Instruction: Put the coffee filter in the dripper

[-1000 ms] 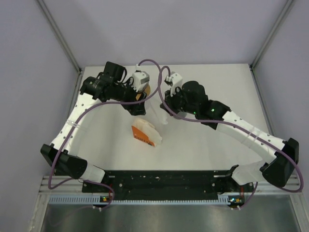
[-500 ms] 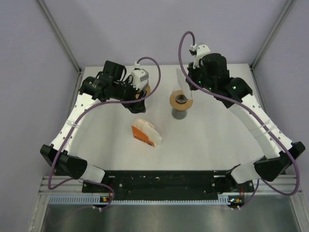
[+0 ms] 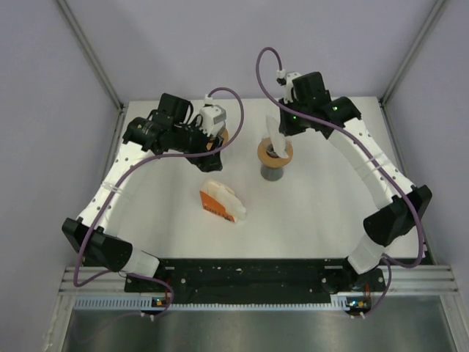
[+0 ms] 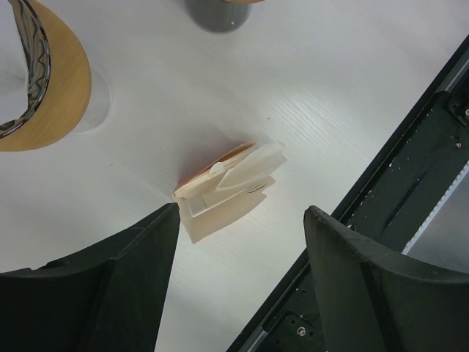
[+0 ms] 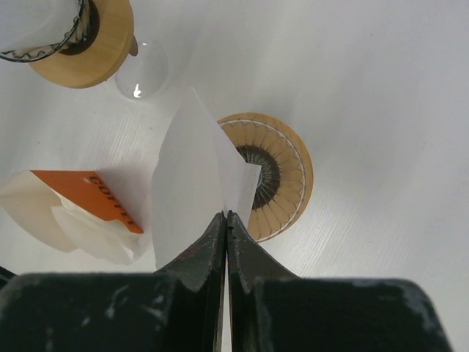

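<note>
You are holding the filter, pinched between the right jaws, just over the dripper; the left jaws are hanging spread above the filter pack. Next calls for lowering it centred, then releasing.

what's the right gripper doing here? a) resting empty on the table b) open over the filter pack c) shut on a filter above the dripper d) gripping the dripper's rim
c: the right gripper is pinched shut on the edge of a white filter, with the dripper right below it.
</note>
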{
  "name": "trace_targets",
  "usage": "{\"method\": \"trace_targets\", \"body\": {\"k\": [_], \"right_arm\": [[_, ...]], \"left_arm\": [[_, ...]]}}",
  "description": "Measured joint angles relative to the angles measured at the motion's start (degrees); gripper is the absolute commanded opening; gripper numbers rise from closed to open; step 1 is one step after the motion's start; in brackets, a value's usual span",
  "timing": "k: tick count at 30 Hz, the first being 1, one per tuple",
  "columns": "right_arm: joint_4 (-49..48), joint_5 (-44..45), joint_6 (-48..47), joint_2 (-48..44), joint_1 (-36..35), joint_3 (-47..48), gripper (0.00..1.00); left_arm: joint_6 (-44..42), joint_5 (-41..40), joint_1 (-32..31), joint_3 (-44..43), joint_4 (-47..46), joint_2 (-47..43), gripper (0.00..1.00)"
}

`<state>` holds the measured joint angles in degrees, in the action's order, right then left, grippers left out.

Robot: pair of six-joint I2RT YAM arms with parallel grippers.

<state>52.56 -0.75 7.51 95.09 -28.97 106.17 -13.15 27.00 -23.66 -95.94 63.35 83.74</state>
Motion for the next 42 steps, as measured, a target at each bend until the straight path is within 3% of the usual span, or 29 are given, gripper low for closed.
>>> {"method": "trace_targets", "body": {"k": [14, 23, 30, 32, 33, 38, 42], "right_arm": [[3.3, -0.4, -1.7, 7.5, 1.0, 2.3, 0.0], [3.8, 1.0, -3.3, 9.4, 1.2, 5.1, 0.43], [3.2, 2.8, -5.5, 9.2, 1.4, 10.6, 0.5], [2.1, 3.4, -6.8, 8.7, 1.2, 10.6, 0.48], [1.6, 3.8, -7.3, 8.4, 1.0, 10.5, 0.43], [-2.3, 4.0, -10.7, 5.7, -0.6, 6.9, 0.0], [-3.8, 4.3, -11.0, 4.6, -2.6, 2.9, 0.0]], "left_arm": [[1.3, 0.6, 0.0, 0.1, -1.3, 0.5, 0.74], [1.3, 0.6, 0.0, 0.1, -1.5, 0.5, 0.74], [1.3, 0.6, 0.0, 0.4, -1.8, 0.5, 0.74], [1.3, 0.6, 0.0, 0.5, -1.8, 0.5, 0.74], [1.3, 0.6, 0.0, 0.5, -1.8, 0.5, 0.74], [1.3, 0.6, 0.0, 0.7, -1.9, 0.5, 0.74], [1.3, 0.6, 0.0, 0.9, -1.9, 0.5, 0.74]]}}
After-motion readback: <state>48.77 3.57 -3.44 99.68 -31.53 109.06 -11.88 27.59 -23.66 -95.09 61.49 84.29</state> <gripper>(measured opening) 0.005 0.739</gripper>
